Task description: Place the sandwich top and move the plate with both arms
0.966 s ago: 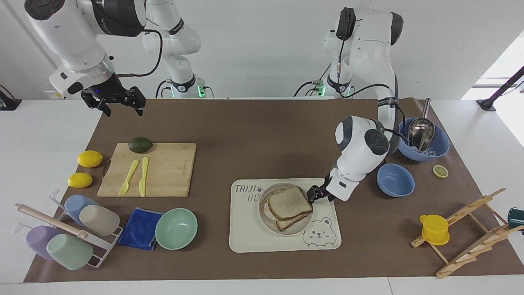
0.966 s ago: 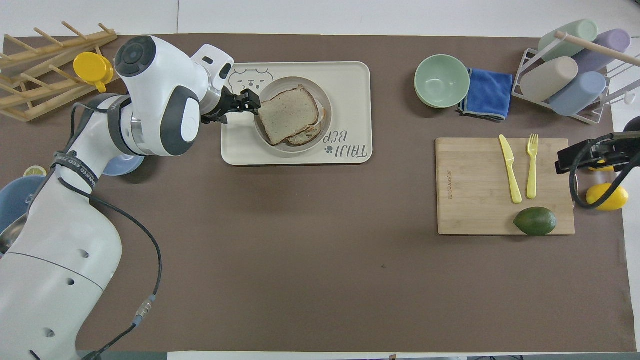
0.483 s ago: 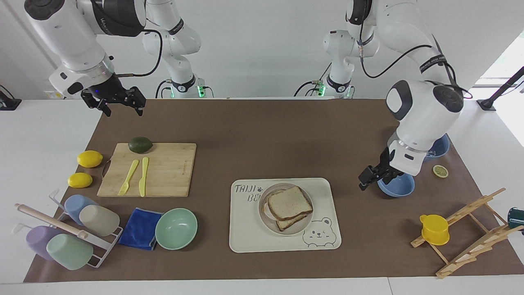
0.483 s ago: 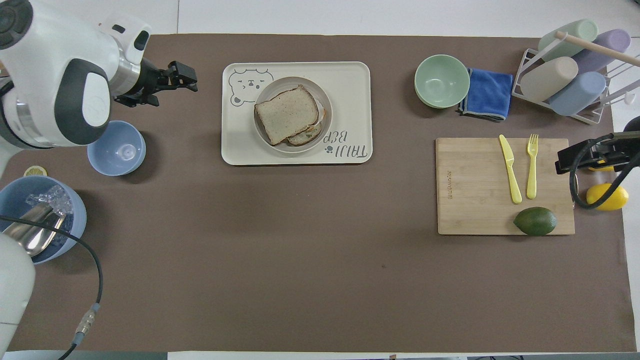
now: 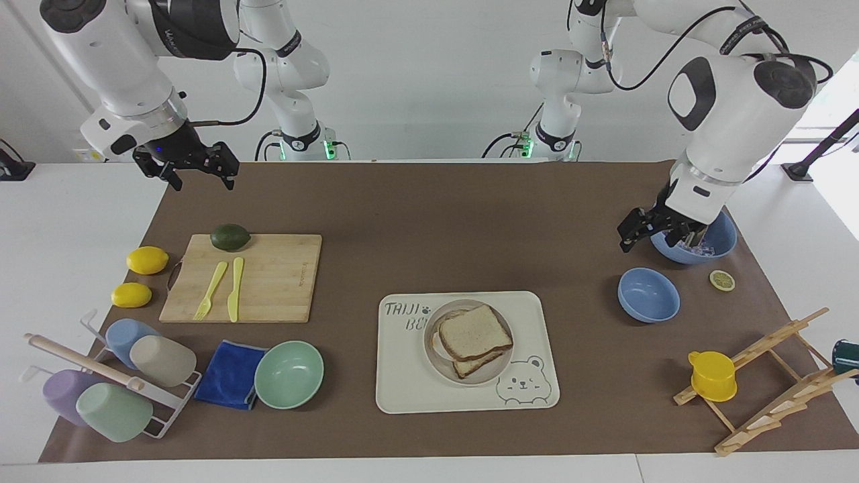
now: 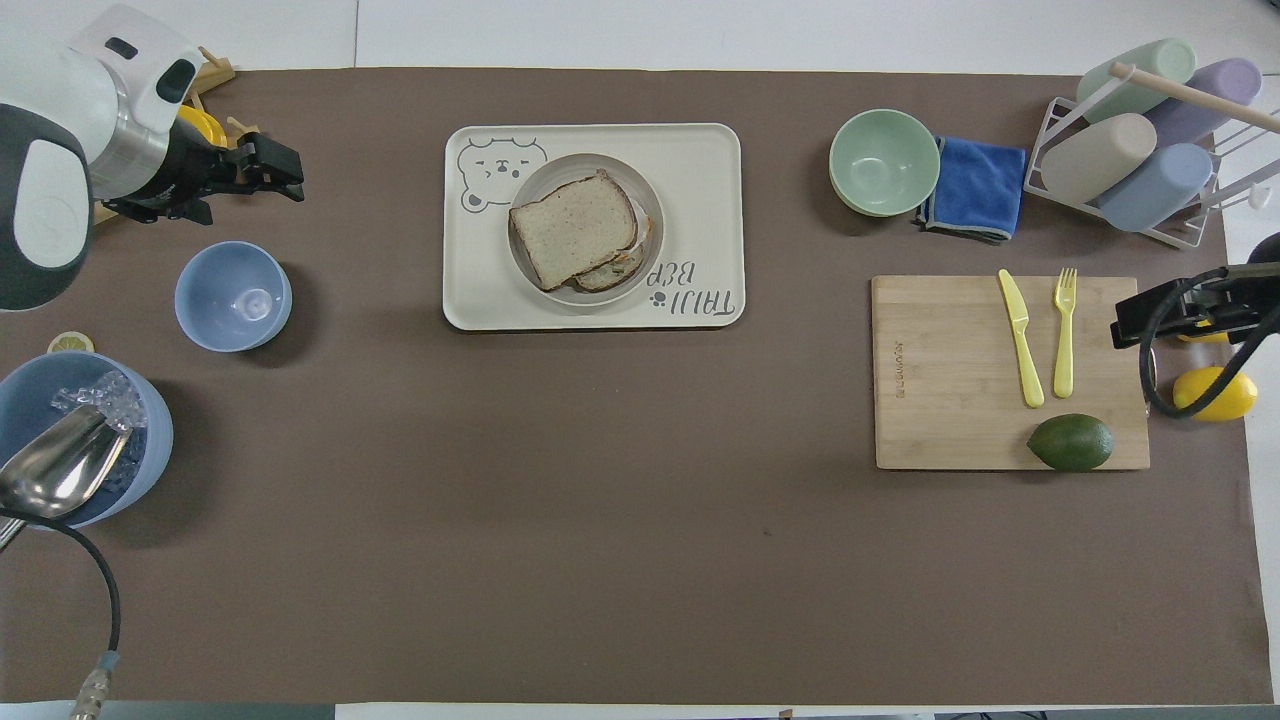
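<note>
Left gripper (image 5: 649, 229) is raised in the air at the left arm's end of the table, fingers parted and nothing held; it is seen over the brown mat (image 5: 429, 221) just beside the large blue bowl (image 5: 698, 240) of ice with its metal scoop (image 6: 55, 475); the small blue bowl (image 5: 648, 294) and a lemon slice (image 5: 722, 280) are found near it on the mat.

Right gripper (image 5: 194, 169) is held up over the mat's corner at the right arm's end, fingers spread, empty; that arm waits; below it the cutting board (image 5: 245, 276) is noted with an avocado (image 5: 230, 237) at its edge nearest the robots, and a yellow fork (image 5: 211, 290) and knife (image 5: 235, 288) side by side; two lemons (image 5: 146, 260) lie beside the board at the mat's edge.

Sandwich top (image 5: 474, 331) is laid on the lower slice, slightly askew, corners overhanging; both are carried by the plate (image 5: 435, 353), which is set inside the bear-printed tray (image 5: 402, 389), near the tray's middle; the plate's rim is left uncovered on most of its circuit.

A broad bare stretch of mat is seen between the tray and the robots, and between the tray and each gripper; the mint bowl (image 5: 289, 374) and blue cloth (image 5: 231, 374) lie toward the right arm's end, apart from the tray; the cup rack (image 5: 107, 379) and the wooden rack (image 5: 772, 382) with a yellow cup (image 5: 712, 376) occupy the mat's corners farthest from the robots.
</note>
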Robot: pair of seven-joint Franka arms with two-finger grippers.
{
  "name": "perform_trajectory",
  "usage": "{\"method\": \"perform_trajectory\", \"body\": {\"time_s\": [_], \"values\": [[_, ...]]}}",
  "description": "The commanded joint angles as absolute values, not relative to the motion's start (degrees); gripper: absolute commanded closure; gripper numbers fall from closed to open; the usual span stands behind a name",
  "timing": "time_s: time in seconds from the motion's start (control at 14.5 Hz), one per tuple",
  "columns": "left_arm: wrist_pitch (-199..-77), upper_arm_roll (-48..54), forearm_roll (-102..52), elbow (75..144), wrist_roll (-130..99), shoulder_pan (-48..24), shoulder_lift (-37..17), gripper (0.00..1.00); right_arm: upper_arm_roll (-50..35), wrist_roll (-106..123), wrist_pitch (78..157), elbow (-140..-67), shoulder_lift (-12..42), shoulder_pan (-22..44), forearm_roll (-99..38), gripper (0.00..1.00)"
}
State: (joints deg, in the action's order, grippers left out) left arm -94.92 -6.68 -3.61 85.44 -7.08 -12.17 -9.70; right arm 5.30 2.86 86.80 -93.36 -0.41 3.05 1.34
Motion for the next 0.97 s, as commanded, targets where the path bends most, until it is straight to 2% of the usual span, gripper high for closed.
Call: {"method": "perform_trajectory", "body": {"time_s": [0.0, 0.28, 0.41, 0.62, 0.76, 0.9], "values": [[-90.0, -6.6, -2.5, 89.3, -4.6, -11.5, -4.3, 0.00, 5.0, 2.0, 86.8, -93.9, -1.1, 2.5, 0.1, 0.00], [-88.9, -6.2, -1.8, 100.1, -4.4, -11.8, 4.6, 0.00, 5.0, 2.0, 86.8, -93.9, -1.1, 2.5, 0.2, 0.00], [-89.5, -5.9, -1.8, 103.0, -4.3, -11.7, 6.8, 0.00, 5.0, 2.0, 86.8, -93.9, -1.1, 2.5, 0.2, 0.00], [-94.5, -0.7, 2.2, 100.7, -3.6, -8.9, 5.1, 0.00, 5.0, 2.0, 86.8, -93.9, -1.1, 2.5, 0.1, 0.00], [-91.1, 1.4, 2.0, 94.9, -3.8, -7.5, 2.6, 0.00, 5.0, 2.0, 86.8, -93.9, -1.1, 2.5, 0.2, 0.00], [-89.0, 1.4, 2.0, 95.4, -4.0, -7.6, 3.2, 0.00, 5.0, 2.0, 86.8, -93.9, -1.1, 2.5, 0.2, 0.00]]}}
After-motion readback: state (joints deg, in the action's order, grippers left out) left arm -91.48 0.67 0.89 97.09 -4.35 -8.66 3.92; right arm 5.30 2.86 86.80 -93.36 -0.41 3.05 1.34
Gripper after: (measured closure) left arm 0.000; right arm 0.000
